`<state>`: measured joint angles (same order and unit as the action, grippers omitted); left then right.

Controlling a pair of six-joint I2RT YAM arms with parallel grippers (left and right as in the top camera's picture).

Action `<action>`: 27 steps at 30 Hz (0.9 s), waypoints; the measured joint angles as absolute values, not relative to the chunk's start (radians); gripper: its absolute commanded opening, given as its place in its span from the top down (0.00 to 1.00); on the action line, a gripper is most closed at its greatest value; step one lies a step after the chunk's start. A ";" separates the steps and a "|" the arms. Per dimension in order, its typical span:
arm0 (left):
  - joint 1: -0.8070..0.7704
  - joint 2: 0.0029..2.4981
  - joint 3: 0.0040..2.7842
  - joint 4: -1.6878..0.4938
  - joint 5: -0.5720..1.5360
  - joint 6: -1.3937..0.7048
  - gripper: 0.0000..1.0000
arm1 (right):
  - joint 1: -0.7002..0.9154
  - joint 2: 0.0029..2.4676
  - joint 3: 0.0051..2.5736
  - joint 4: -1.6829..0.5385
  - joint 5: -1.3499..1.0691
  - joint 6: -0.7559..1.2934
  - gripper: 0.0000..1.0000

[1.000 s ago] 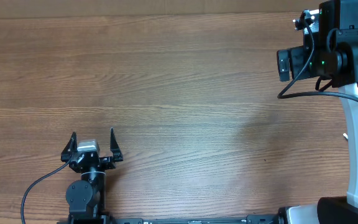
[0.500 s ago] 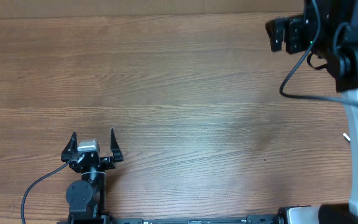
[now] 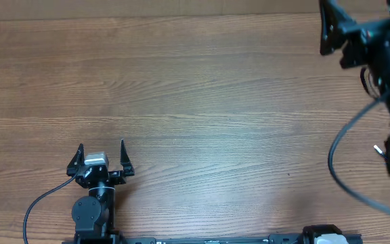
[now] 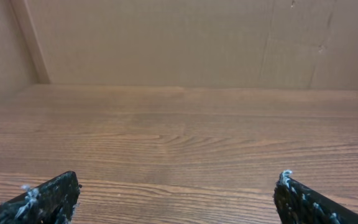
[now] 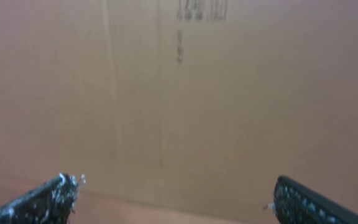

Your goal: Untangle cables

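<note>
No thin cables show in any view except my arms' own; any others are out of view or hidden under the right arm. My left gripper (image 3: 101, 146) rests low at the table's front left, fingers spread open and empty; the left wrist view (image 4: 176, 186) shows only bare wood between its tips. My right gripper (image 3: 336, 30) is raised at the far right corner, blurred and close to the overhead camera. In the right wrist view (image 5: 176, 186) its fingers are wide apart and empty, facing a cardboard wall.
The wooden table (image 3: 195, 108) fills the overhead view. A cardboard wall (image 4: 166, 37) stands along the far edge. The right arm's thick black cable (image 3: 335, 173) loops at the right. A small white tip (image 3: 376, 149) shows beside the arm.
The right arm has swung up and toward the far right corner, its gripper now pointing at the back wall. The left arm has not moved.
</note>
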<state>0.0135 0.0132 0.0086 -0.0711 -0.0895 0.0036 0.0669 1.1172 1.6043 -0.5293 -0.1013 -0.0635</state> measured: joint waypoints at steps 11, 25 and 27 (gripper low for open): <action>0.014 0.013 0.009 -0.071 -0.089 0.004 0.00 | 0.067 0.722 1.031 -0.160 0.032 0.083 0.00; 0.014 0.013 0.009 -0.072 -0.088 0.004 0.00 | 0.067 0.456 0.543 -0.037 0.059 0.286 0.00; 0.014 0.013 0.009 -0.072 -0.088 0.004 0.00 | 0.067 0.404 0.485 -0.018 0.060 0.293 0.00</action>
<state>0.0135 0.0132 0.0086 -0.0715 -0.0883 0.0036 0.0669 0.4038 0.4854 -0.0181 0.0601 0.2932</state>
